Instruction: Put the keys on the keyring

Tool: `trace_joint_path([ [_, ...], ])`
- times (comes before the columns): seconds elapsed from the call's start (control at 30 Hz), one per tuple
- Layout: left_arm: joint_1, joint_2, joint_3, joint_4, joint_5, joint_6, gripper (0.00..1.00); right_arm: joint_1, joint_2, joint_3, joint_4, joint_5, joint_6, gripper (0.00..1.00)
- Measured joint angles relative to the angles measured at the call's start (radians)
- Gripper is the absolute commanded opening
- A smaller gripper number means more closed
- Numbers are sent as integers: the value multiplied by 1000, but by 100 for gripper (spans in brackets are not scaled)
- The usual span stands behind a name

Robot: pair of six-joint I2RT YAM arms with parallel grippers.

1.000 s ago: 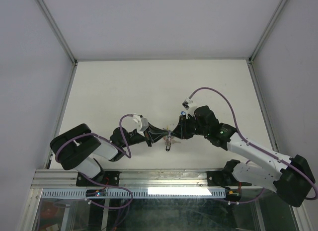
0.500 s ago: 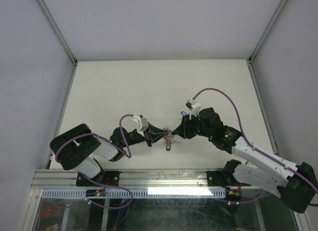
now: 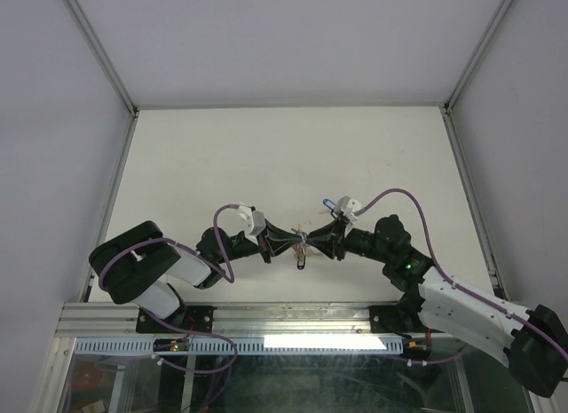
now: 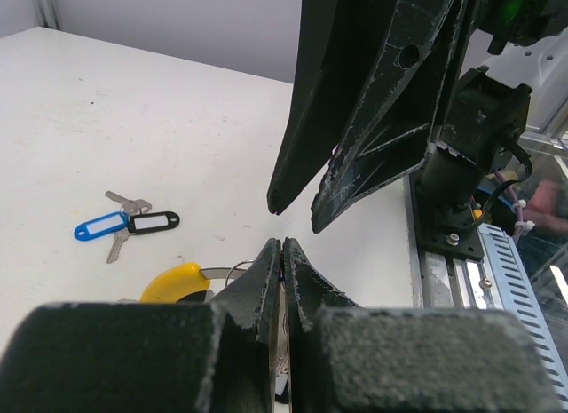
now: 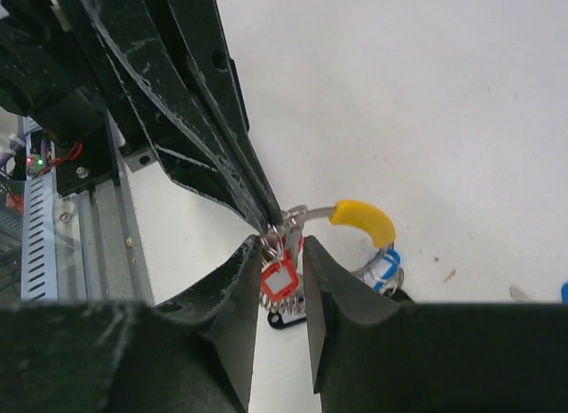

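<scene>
My left gripper (image 3: 295, 245) is shut on the keyring (image 5: 312, 212), a thin silvery hoop with a yellow section (image 5: 364, 219), and holds it well above the table. A red-tagged key (image 5: 280, 281) hangs from the hoop beside the pinch. It dangles between the parted fingers of my right gripper (image 5: 282, 253), which faces the left gripper (image 4: 282, 244) tip to tip. A blue-tagged key (image 5: 385, 267) hangs under the yellow section. Two loose keys, tagged blue (image 4: 99, 226) and black (image 4: 153, 222), lie together on the table beyond. The right gripper (image 4: 293, 216) points partly open at the left fingertips.
The white table (image 3: 222, 164) has grey walls at the back and on both sides. An aluminium rail (image 3: 293, 317) runs along the near edge by the arm bases. The loose keys (image 3: 328, 202) lie just behind the right wrist. A black tag (image 5: 286, 319) shows below the red one.
The right arm has swung down and outward, and its wrist now lines up level with the left gripper. Its jaws have parted a little around the red-tagged key. The left arm is still.
</scene>
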Motion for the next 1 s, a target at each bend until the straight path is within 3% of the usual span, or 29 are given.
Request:
trace_joint_path([
  [0.17, 0, -2, 1, 0, 5, 0, 0, -5, 56, -51, 189, -40, 35, 27],
  [0.37, 0, -2, 2, 0, 7, 0, 0, -11, 100, -51, 258, -80, 60, 27],
  [0.73, 0, -2, 8, 0, 8, 0, 0, -14, 100, -51, 211, -95, 34, 29],
  [1.0, 0, -2, 8, 0, 8, 0, 0, -14, 102, -51, 140, -103, 8, 26],
])
